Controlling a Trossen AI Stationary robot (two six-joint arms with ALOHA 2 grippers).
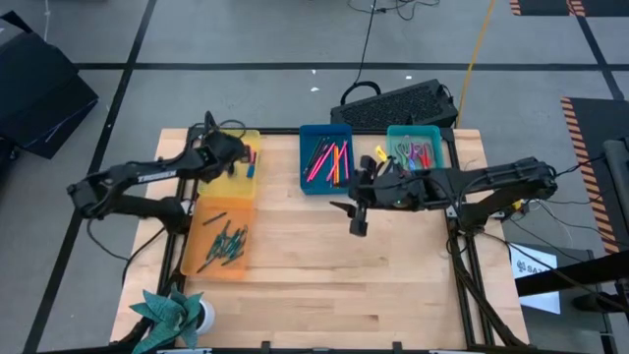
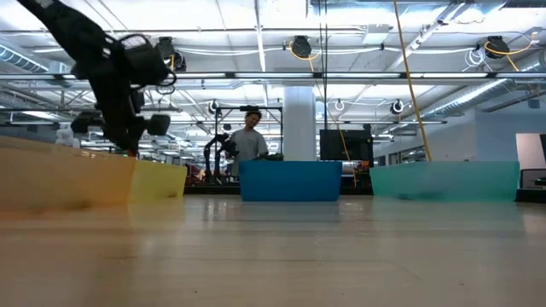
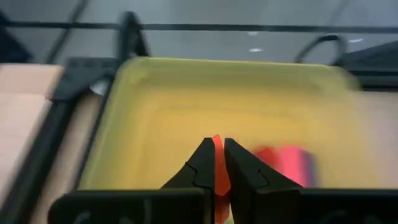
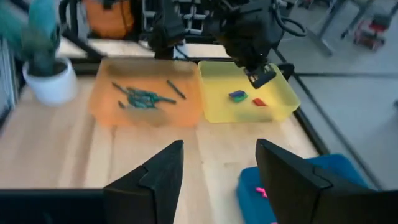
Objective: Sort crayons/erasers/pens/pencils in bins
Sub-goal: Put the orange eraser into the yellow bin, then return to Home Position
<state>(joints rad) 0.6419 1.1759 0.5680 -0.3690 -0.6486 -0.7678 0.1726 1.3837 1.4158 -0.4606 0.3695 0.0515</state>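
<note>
My left gripper (image 1: pixel 242 153) hovers over the yellow bin (image 1: pixel 228 185), shut on a small orange-red thing (image 3: pixel 217 163); whether it is an eraser or a stick I cannot tell. A blue eraser (image 4: pixel 236 95) and a red eraser (image 4: pixel 259 101) lie on that bin's floor. The orange bin (image 1: pixel 193 258) holds dark green sticks (image 1: pixel 226 243). Pink and orange sticks lie in the blue bin (image 1: pixel 309 133), and mixed items in the teal bin (image 1: pixel 436 132). My right gripper (image 1: pixel 356 214) stands open above the bare table in front of the blue bin. My left gripper pinches the orange-red thing (image 3: pixel 217 177) between its two fingers, which point down into the yellow bin from above. A strip of it shows in the gap and just past the fingertips. It is clear of the bin's floor.
A black case (image 1: pixel 398 103) lies beyond the table's far edge. A white pot with a teal plant (image 1: pixel 177 313) stands at the near left corner. The wooden table (image 1: pixel 334 265) is bare across its near middle. A person (image 2: pixel 250 136) stands in the room behind.
</note>
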